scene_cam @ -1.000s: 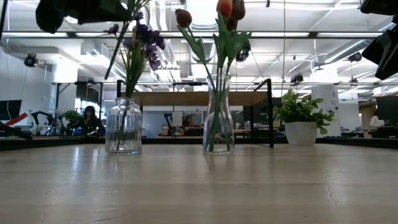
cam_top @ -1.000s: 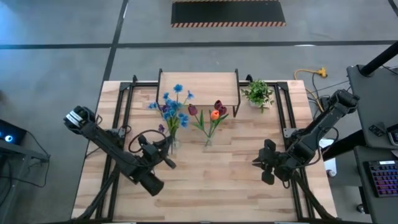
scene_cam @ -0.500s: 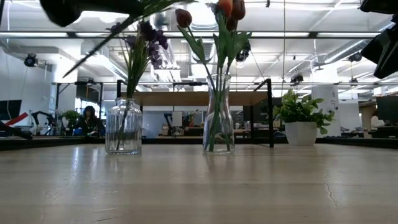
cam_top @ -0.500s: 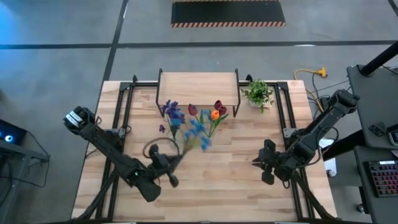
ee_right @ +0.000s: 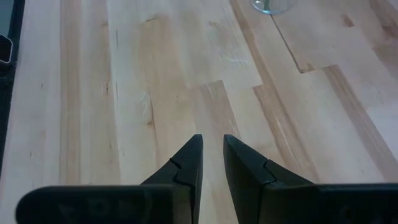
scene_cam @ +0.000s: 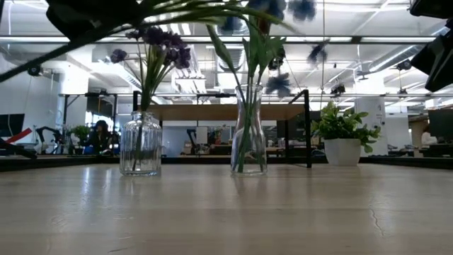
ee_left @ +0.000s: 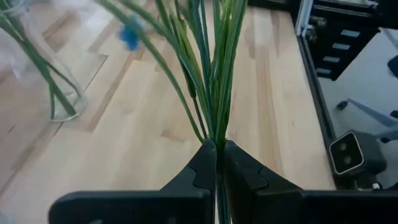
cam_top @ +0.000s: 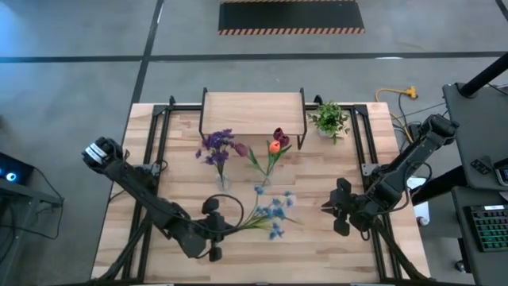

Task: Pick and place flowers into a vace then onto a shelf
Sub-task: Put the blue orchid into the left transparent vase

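You've got the blue flowers [cam_top: 274,213] pinched by their stems in the left gripper [ee_left: 216,152], jaws clamped tight on the green bundle w/ no gap showing. The arm sits at the near-left of the table; blooms fan out to the right, near the table's middle, stems roughly level rather than upright.

Two glass vases stand further back, in front of the shelf [cam_top: 252,112]: left vase [scene_cam: 140,144] holds the purple cluster [cam_top: 216,144], right vase [scene_cam: 249,130] holds the tulips [cam_top: 279,137] and orange bud [cam_top: 273,146]. Both vases are on the table, not the shelf. Potted plant [cam_top: 329,119] sits far right, beside the shelf.

Right gripper [ee_right: 211,152] hovers over bare wood at the near-right, fingers a narrow slit apart, holding nothing.

Step in hand, as I read it: the blue bunch is out of any vase and needs placing. Next you'll need to lower the bunch and open the left gripper. Where you want it, in a vase or not, I can't tell. Vases to shelf comes after.
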Available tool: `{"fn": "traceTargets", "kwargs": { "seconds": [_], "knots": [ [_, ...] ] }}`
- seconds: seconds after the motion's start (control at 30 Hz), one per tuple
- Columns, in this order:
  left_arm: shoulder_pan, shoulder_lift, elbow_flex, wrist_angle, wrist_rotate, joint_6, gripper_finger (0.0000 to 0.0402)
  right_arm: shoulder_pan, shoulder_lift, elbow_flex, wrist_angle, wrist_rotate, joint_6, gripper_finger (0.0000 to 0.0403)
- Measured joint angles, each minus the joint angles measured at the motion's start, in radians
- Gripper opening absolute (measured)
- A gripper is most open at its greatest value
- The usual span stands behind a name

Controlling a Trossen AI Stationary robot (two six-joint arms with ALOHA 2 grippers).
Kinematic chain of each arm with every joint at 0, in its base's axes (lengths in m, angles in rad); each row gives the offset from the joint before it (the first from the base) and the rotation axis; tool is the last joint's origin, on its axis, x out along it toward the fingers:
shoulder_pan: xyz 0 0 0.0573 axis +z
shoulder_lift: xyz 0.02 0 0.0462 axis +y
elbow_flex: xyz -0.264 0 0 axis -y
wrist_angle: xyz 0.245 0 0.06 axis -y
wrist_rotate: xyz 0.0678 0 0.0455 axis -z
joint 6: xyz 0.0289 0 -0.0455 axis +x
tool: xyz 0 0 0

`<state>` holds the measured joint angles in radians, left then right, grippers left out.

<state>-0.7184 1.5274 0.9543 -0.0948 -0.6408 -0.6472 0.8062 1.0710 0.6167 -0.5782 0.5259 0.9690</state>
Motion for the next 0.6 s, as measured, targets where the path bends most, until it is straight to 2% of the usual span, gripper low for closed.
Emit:
{"fn": "traceTargets", "kwargs": {
  "seconds": [0.1,0.27,0.47,0.6],
  "knots": [
    [0.008,0.017,0.0,-0.001,0.034,0.0,0.0,0.0,0.0,0.0,0.017,0.0,0.0,0.0056],
    [0.028,0.062,0.0,-0.006,0.176,0.0,0.0,0.0,0.0,0.0,0.02,0.0,0.0,0.0056],
    [0.047,0.116,0.0,-0.003,0.225,-0.001,0.0,0.0,0.0,0.0,0.036,0.0,0.0,0.0056],
    [0.06,0.156,0.0,-0.025,0.313,-0.016,0.0,0.0,0.0,0.0,0.037,0.0,0.0,0.0056]
  ]
}}
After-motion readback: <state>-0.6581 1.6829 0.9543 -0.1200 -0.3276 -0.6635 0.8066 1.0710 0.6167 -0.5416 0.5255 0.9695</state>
